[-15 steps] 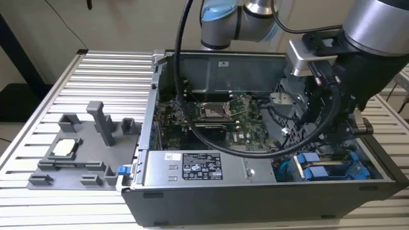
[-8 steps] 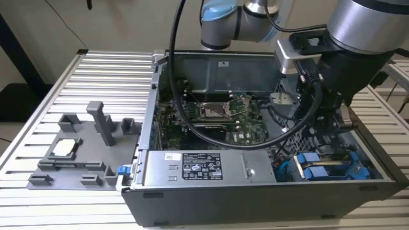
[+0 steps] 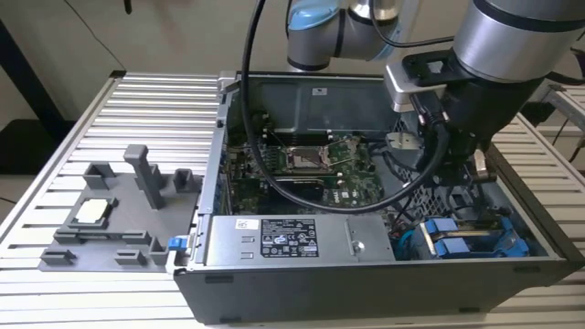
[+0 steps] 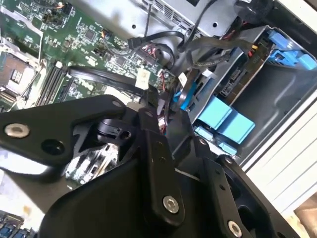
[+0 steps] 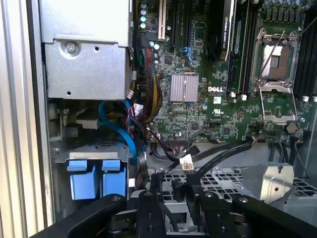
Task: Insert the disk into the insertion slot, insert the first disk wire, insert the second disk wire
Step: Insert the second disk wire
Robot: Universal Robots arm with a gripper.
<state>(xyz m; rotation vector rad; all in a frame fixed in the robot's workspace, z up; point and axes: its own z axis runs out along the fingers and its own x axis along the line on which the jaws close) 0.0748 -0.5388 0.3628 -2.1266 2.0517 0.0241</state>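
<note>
Looking into the open grey computer case, we are seeing the black end effector hanging above the perforated grey sheet-metal drive cage; it is partly open; we cannot tell whether it is moving. Blue plastic drive carriers are sitting in the bay beside the silver labelled power-supply box, cables trailing around them.

Ribbed aluminium tabletop, slats running across, evenly lit with soft light. Plain beige wall behind, at 12 o'clock. Dark post stands at 10 o'clock off the tabletop's edge, with pale floor below it. A thin dark cable hangs against the wall. Second slatted surface at 3 o'clock.
</note>
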